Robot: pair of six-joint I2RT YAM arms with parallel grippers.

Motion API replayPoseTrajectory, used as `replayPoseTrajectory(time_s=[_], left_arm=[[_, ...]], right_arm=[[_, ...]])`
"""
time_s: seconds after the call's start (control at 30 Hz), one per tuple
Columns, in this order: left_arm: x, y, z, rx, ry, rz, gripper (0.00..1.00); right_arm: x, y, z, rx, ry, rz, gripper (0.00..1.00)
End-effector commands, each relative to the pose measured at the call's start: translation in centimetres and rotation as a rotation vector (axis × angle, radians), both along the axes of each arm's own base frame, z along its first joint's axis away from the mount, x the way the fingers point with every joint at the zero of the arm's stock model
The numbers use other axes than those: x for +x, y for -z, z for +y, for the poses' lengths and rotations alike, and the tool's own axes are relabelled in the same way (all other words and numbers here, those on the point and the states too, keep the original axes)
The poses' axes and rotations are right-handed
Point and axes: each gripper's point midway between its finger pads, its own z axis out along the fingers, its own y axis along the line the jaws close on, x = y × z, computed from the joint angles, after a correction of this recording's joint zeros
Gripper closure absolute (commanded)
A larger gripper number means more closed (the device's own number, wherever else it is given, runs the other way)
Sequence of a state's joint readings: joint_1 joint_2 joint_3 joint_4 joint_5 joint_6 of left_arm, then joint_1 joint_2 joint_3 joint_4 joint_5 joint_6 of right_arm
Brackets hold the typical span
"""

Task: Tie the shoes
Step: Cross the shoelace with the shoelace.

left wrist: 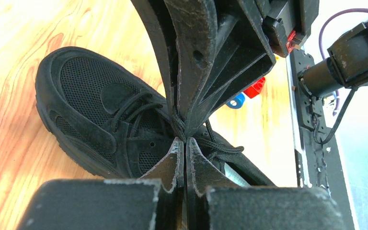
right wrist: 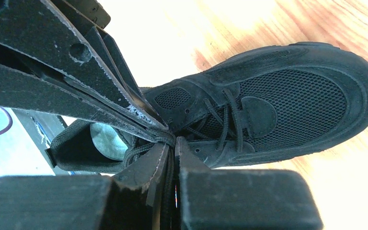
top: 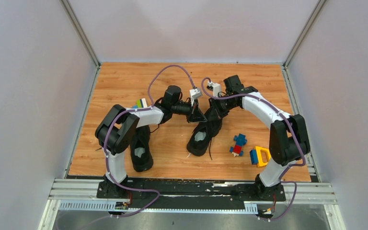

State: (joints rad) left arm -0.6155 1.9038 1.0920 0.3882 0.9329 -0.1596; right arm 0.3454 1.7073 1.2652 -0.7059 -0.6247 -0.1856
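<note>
Two black shoes lie on the wooden table. One shoe lies near the left arm's base, untouched. The other shoe lies in the middle, toe pointing away, its pale insole showing. Both grippers meet tip to tip over its laces. My left gripper is shut, its tips pinching a black lace over the shoe. My right gripper is shut on a lace strand that runs down between its fingers, above the shoe.
A blue and red toy block piece and a yellow block lie right of the middle shoe. A green and white block sits behind the left arm. Grey walls enclose the table on three sides.
</note>
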Motion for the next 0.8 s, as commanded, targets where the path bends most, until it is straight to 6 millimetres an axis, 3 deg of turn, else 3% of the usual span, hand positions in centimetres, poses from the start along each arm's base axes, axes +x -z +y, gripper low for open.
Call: replayPoseTrajectory(time_s=[0.0,0.3,0.53,0.77], left_arm=[[-1.3,-3.9,-1.7,-0.098,0.079,-0.040,1.00],[-1.2,-2.6,-2.4,-0.052,0.045,-0.026,1.00],[-1.2,-2.2,-2.6,-0.044,0.042,-0.023,1.00],[-1.5,-2.0,-2.4,-0.036,0.050,-0.032,1.00]], right_arm=[[3.1,-2.2,-0.7,-0.039,0.059,-0.148,0.94],[2.4,-2.7,-0.5,-0.018,0.069,-0.131,0.92],[1.4,-2.8,-0.6,-0.010,0.043,-0.124,0.78],[1.6,-2.7,-1.8,-0.046,0.035,-0.132,0.73]])
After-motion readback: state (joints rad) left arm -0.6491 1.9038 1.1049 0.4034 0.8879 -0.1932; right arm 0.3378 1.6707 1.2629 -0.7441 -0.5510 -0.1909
